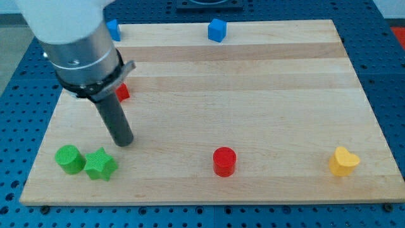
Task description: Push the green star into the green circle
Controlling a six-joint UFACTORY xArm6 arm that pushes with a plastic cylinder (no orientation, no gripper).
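Observation:
The green star lies near the board's bottom left corner. The green circle, a short cylinder, stands just to its left, touching or almost touching it. My tip rests on the board just above and to the right of the green star, a small gap away from it.
A red cylinder stands at the bottom middle. A yellow heart sits at the bottom right. A blue cube is at the top middle, another blue block at the top left. A red block is partly hidden behind my rod.

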